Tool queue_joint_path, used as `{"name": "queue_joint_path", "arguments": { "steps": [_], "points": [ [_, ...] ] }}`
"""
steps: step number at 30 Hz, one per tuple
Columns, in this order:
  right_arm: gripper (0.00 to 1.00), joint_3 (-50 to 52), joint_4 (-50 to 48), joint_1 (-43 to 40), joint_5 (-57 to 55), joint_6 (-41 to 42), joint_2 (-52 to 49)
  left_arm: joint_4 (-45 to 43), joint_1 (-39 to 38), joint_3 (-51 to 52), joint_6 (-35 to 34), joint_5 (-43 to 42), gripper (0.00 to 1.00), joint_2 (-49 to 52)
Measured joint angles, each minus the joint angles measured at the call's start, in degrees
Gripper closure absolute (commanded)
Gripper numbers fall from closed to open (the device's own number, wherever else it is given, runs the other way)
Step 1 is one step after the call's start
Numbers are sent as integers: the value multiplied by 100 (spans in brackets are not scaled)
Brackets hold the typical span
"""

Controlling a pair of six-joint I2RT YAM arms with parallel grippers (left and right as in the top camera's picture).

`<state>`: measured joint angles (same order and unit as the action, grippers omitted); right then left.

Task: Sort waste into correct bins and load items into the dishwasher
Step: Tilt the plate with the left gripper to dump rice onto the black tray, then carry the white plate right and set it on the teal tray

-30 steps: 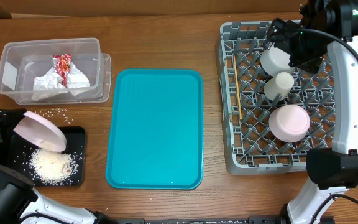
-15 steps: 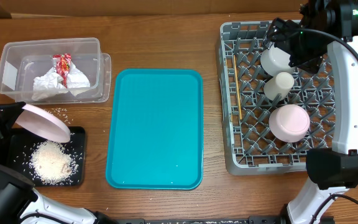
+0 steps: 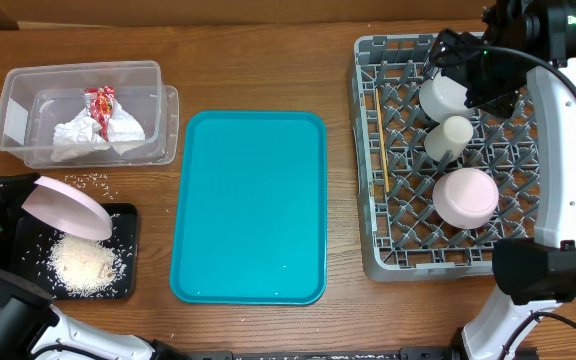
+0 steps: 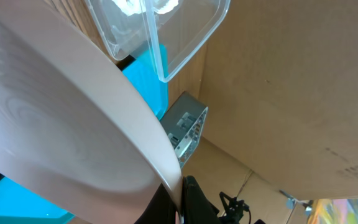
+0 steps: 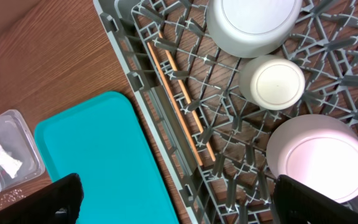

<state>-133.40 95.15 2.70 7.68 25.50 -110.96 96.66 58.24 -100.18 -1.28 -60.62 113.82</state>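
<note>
My left claw (image 3: 10,198) grips the pale-pink plate (image 3: 65,208), tilted over the black tray (image 3: 30,250) holding rice (image 3: 83,265). My right claw (image 5: 185,202) stands open above the dish rack (image 3: 364,200).

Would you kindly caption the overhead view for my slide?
Left end effector holds a tilted pink plate over the black tray heaped with rice.

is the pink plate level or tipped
Tipped: the pink plate slants over the black tray, its lower edge above the rice pile.
</note>
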Motion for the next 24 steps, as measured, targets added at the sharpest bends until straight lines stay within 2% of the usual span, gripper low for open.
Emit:
{"name": "queue_joint_path", "arguments": {
  "steps": [6,10,16,22,24],
  "points": [
    [0,0,-2,0,0,0,-2,-15,-229,0,-155,258,96,-610],
    [0,0,-4,0,0,-2,0,-37,-1117,-2,-466,713,96,-1655],
    [0,0,-2,0,-2,0,-2,-798,-3611,-44,-1263,2118,96,-2723],
    [0,0,-4,0,2,0,-2,-1867,-6500,-50,-2240,4120,96,-2356],
    [0,0,0,0,0,-2,0,-2031,-7250,-50,-2420,4715,96,-2068]
  ]
}}
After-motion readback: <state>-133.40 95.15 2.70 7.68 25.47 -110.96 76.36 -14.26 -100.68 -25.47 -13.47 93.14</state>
